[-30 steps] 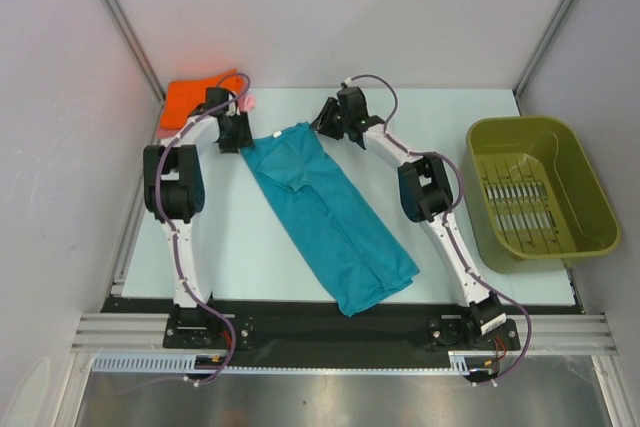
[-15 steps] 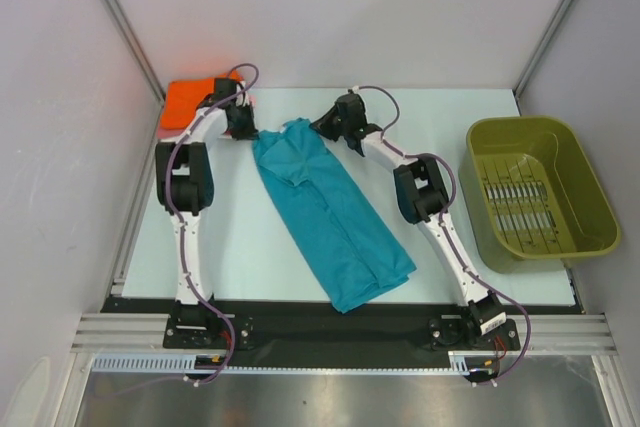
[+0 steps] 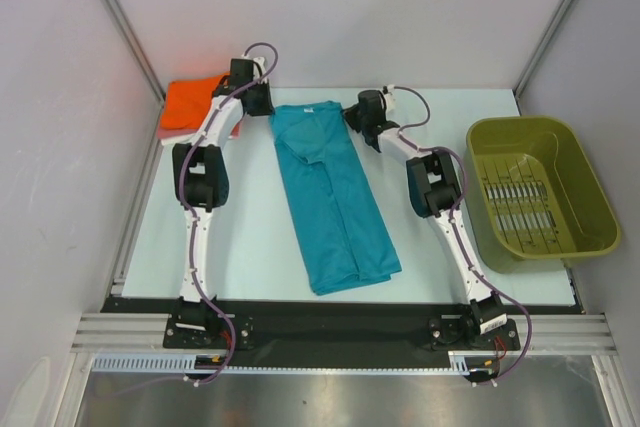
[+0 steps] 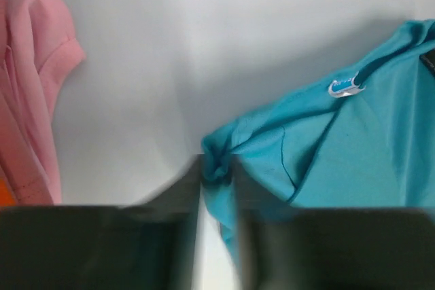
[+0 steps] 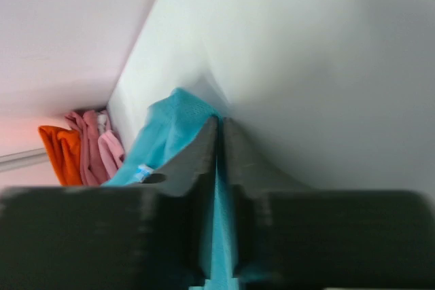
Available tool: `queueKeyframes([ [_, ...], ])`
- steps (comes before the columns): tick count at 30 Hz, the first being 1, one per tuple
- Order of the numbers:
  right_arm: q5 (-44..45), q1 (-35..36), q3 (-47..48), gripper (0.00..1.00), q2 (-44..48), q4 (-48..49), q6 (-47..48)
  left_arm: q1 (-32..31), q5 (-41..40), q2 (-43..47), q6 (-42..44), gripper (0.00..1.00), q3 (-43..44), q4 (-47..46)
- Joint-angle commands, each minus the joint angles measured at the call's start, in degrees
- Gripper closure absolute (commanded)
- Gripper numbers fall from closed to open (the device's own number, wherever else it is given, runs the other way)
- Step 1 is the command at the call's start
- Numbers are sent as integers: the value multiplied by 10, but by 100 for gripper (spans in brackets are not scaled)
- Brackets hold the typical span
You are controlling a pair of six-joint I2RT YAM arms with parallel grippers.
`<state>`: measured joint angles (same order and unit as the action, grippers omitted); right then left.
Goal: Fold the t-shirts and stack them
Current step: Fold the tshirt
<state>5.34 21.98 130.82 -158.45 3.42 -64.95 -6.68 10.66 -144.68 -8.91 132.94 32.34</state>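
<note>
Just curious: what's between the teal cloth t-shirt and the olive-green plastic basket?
Top view: the white right robot arm, over bare table, separates teal cloth t-shirt from olive-green basket.

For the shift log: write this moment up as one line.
stage: folding | left gripper: shut on teal t-shirt, far-left corner | right gripper: shut on far-right corner | orange t-shirt: folded, far left
</note>
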Motion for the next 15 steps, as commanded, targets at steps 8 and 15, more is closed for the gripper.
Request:
queueKeyframes([
  [8, 22, -4, 7, 28, 45, -31, 31, 4, -4, 7, 14, 20, 27, -5],
  [15, 41, -10, -109, 20, 232, -161, 232, -10, 28, 179, 106, 23, -123, -6],
])
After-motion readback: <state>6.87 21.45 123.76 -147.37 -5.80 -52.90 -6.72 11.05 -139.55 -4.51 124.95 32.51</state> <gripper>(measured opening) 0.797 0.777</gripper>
